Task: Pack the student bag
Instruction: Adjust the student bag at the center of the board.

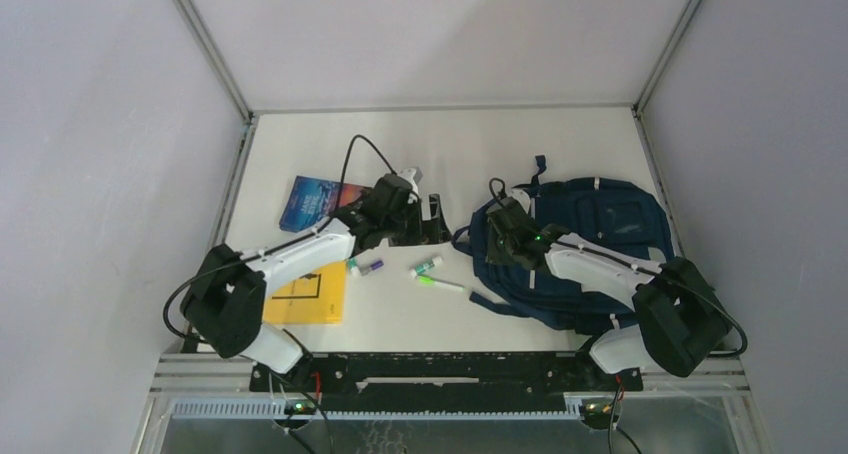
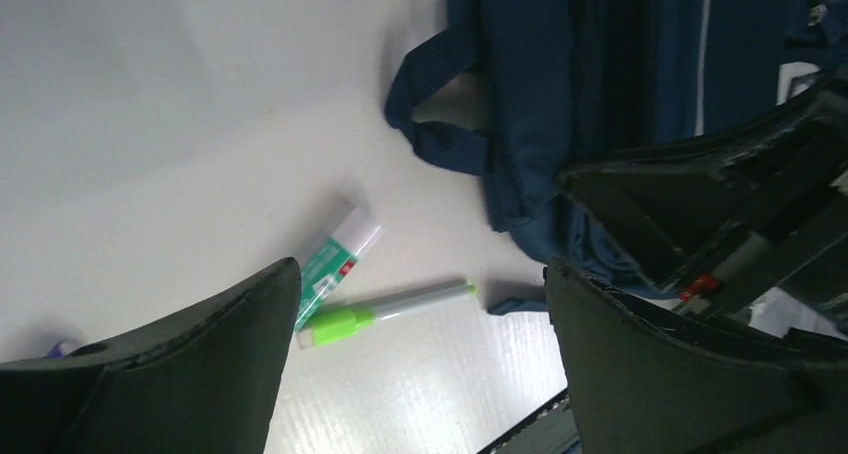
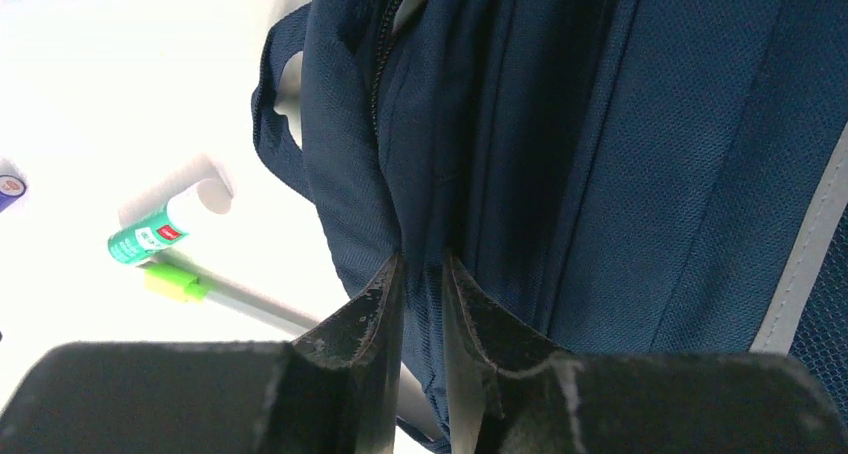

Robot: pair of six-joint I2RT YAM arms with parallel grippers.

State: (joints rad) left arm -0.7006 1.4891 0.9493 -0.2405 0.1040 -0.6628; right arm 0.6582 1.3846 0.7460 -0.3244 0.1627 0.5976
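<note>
The student bag (image 1: 610, 214), navy blue with thin white piping, lies flat on the right half of the white table (image 1: 520, 144). My right gripper (image 1: 497, 242) is at its left edge. In the right wrist view its fingers (image 3: 422, 259) stand only narrowly parted, with a fold of bag fabric (image 3: 620, 154) in the slim gap beside a zipper. My left gripper (image 1: 430, 222) hovers left of the bag over the table's middle. It is wide open (image 2: 420, 269) with nothing between the fingers; the bag's carry handle (image 2: 440, 144) shows beyond it.
A green-labelled glue stick (image 1: 427, 265) and a green-capped marker (image 1: 440, 284) lie just left of the bag, also under the left gripper (image 2: 335, 254). A purple-capped item (image 1: 367, 268) lies further left. A blue book (image 1: 310, 202) and a yellow book (image 1: 310, 296) lie at the left.
</note>
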